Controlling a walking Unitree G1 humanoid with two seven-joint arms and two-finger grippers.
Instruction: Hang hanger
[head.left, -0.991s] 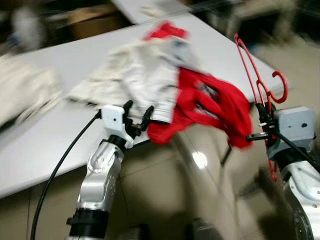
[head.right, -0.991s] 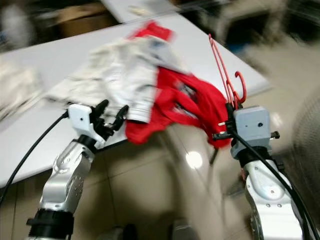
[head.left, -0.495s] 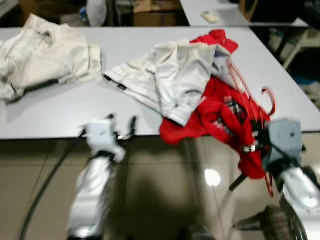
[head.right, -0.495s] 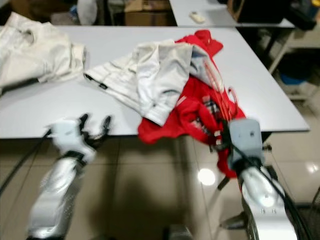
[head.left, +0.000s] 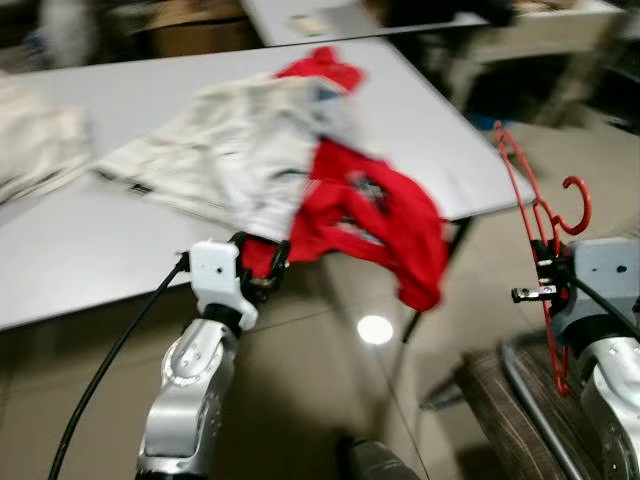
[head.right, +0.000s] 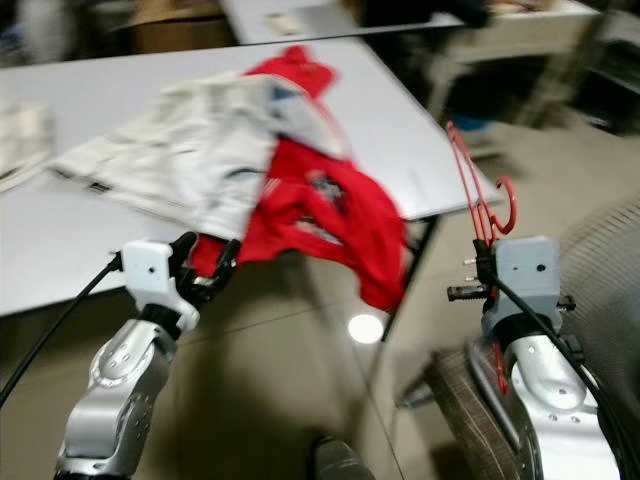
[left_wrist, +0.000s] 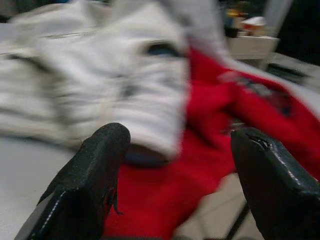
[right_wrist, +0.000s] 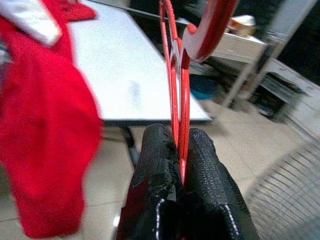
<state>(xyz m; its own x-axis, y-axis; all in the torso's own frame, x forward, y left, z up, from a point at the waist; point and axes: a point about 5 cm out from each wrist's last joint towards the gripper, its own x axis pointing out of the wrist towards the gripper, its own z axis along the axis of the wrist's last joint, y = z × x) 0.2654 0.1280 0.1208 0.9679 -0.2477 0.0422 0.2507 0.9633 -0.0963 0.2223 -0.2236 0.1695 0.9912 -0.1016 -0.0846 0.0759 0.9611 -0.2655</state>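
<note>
A thin red hanger (head.left: 530, 200) stands upright off the right edge of the grey table (head.left: 450, 140), hook at the right. My right gripper (head.left: 545, 278) is shut on its lower part; the right wrist view has the black fingertips (right_wrist: 160, 150) pressed against the red wire (right_wrist: 172, 75). A red garment (head.left: 385, 215) hangs over the table's front edge, half under a white garment (head.left: 230, 150). My left gripper (head.left: 262, 262) is open just in front of that edge, by the red cloth's lower left; its fingers (left_wrist: 95, 165) hold nothing.
A brown checked seat with a metal frame (head.left: 520, 410) sits low at the right, under my right arm. Another white garment (head.left: 30, 150) lies at the table's left. A second table (head.left: 330, 15) stands behind. A lamp glare (head.left: 375, 329) marks the tiled floor.
The whole view has swung and blurred. The hanger, still in my right gripper, now stands apart from the red garment, right of the table, instead of overlapping it.
</note>
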